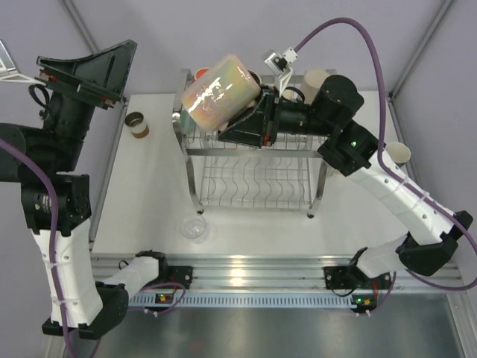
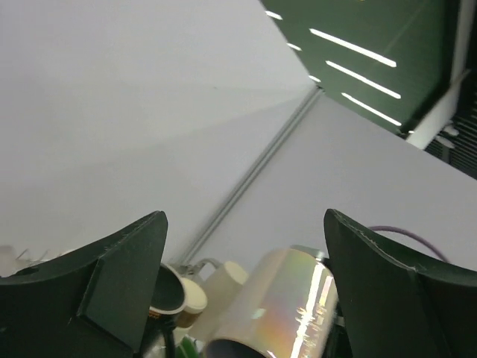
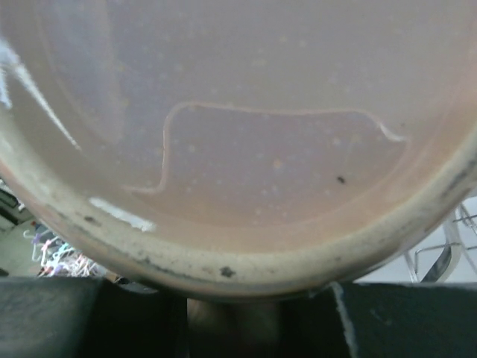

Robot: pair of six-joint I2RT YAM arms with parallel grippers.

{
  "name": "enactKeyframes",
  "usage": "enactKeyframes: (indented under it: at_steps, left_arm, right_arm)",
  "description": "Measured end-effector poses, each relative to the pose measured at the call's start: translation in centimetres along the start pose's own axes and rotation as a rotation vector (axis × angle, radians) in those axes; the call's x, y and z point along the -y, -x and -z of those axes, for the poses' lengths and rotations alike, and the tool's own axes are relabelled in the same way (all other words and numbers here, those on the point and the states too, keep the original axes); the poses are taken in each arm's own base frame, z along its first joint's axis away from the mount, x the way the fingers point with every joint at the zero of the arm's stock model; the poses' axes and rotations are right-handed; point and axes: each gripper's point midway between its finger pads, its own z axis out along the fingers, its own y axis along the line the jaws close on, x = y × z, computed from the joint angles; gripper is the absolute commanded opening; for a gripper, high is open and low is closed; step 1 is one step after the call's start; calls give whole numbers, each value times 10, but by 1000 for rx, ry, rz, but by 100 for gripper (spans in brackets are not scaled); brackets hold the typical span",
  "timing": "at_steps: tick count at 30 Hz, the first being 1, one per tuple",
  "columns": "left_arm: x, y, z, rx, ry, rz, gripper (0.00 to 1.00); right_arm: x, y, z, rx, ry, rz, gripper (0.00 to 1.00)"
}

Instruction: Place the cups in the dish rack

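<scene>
My right gripper (image 1: pixel 252 113) reaches over the dish rack (image 1: pixel 253 153) and is shut on a large pink iridescent cup (image 1: pixel 220 93), held tilted on its side above the rack's top left corner. In the right wrist view the cup's base (image 3: pixel 246 149) fills the frame above the gripper (image 3: pixel 261 298). My left gripper (image 1: pixel 123 73) hangs high at the far left, open and empty. Between its fingers (image 2: pixel 244 216) the left wrist view shows the pink cup (image 2: pixel 291 306), a beige cup (image 2: pixel 223 283) and a dark-lined mug (image 2: pixel 168 287).
A brown paper cup (image 1: pixel 138 124) stands on the table left of the rack, and a clear cup (image 1: pixel 194 227) near its front left foot. A beige cup (image 1: pixel 317 78) sits at the rack's back right. Another pale cup (image 1: pixel 399 154) stands right of the rack.
</scene>
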Motion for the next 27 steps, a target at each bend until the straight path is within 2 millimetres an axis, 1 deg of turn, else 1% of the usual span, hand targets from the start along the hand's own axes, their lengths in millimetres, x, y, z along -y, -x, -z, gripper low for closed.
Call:
enactKeyframes:
  at_steps: [2, 6, 8, 10, 12, 14, 15, 18, 21, 24, 27]
  left_arm:
    - [-19, -5, -1, -12, 73, -11, 91]
    - [-73, -25, -10, -67, 239, -19, 90]
    - [-96, -34, -13, -93, 309, -25, 90]
    - [-125, -46, -14, -126, 394, -31, 90]
    - [-147, -54, -12, -150, 470, -43, 90]
    - [-165, -58, -6, -166, 541, -63, 90]
    - [-171, -58, -4, -170, 570, -74, 90]
    - [-182, -54, 2, -167, 639, -107, 90]
    - [-194, -50, 9, -162, 695, -128, 90]
    - [-213, -46, 18, -157, 755, -132, 89]
    - [-240, -46, 30, -171, 829, -118, 89]
  right_arm:
    - [-9, -7, 7, -31, 7, 7, 0]
    - [-26, -25, 24, -86, 16, 47, 0]
    - [-33, -37, 32, -123, 20, 62, 0]
    - [-37, -49, 37, -157, 18, 78, 0]
    - [-36, -59, 39, -186, 4, 85, 0]
    - [-32, -73, 40, -224, -17, 90, 0]
    - [-29, -80, 40, -241, -29, 90, 0]
    - [-19, -104, 40, -307, -85, 93, 0]
    - [-13, -127, 39, -367, -131, 112, 0]
    - [-13, -147, 39, -424, -162, 139, 0]
    - [-16, -161, 40, -461, -192, 173, 0]
